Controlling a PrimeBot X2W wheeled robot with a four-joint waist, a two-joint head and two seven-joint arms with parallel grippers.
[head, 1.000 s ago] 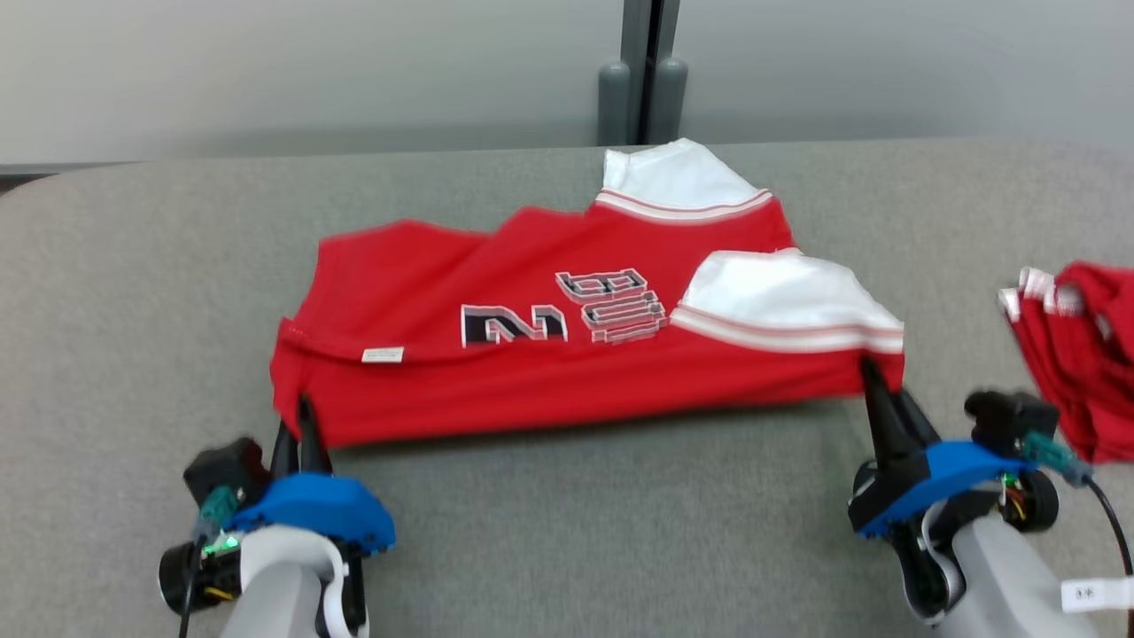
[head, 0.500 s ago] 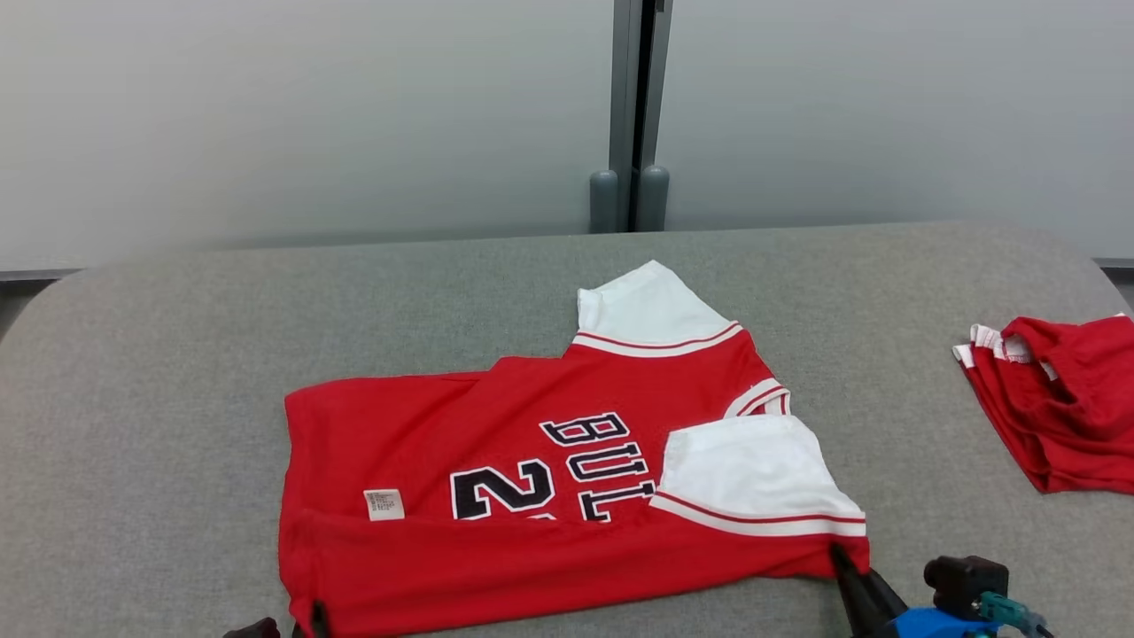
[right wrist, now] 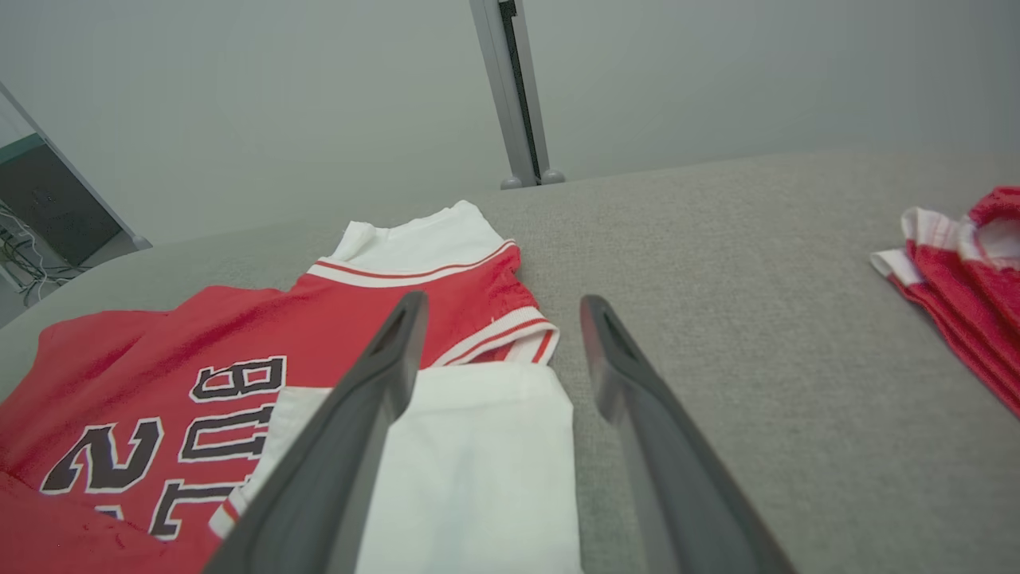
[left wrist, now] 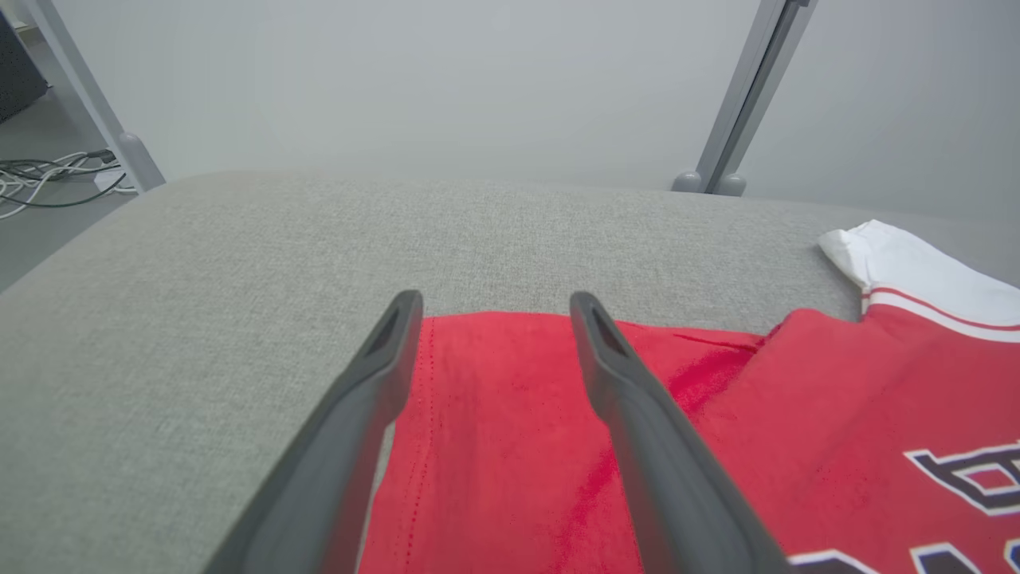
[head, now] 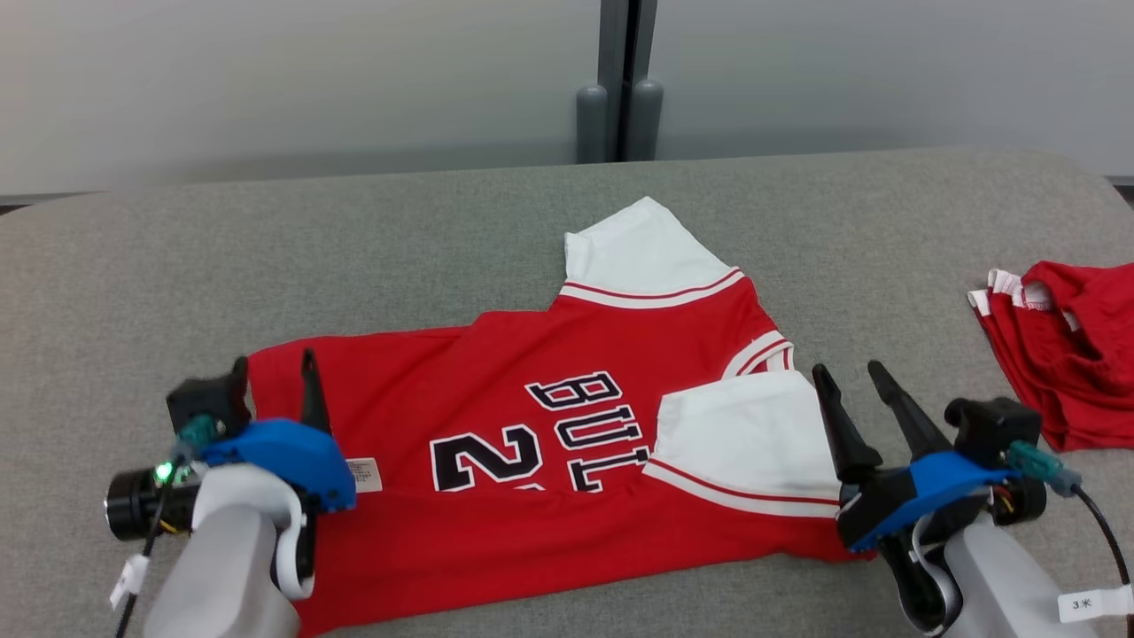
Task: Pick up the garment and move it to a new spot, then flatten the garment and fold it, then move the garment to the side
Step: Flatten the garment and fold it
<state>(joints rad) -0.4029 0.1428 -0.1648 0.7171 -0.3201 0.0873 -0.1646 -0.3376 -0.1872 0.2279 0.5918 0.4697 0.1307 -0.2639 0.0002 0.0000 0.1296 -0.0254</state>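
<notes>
The garment (head: 549, 443) is a red jersey with white sleeves and black lettering. It lies spread on the grey table (head: 399, 230), its near edge folded over the body. My left gripper (head: 275, 374) hovers open over its left edge, nothing between the fingers; in the left wrist view the left gripper (left wrist: 494, 303) straddles the hem of the garment (left wrist: 717, 414). My right gripper (head: 848, 372) stands open beside the near white sleeve, holding nothing. In the right wrist view the right gripper (right wrist: 504, 303) spans the sleeve's right edge of the garment (right wrist: 199, 335).
A second red and white garment (head: 1072, 354) lies bunched at the table's right edge, also in the right wrist view as the second garment (right wrist: 964, 271). A grey post (head: 617, 80) stands behind the table's far edge. Bare grey cloth surrounds the jersey.
Both grippers were shut on the garment's near corners and have opened and let go. The garment now rests on the table. The head camera has shifted between frames.
</notes>
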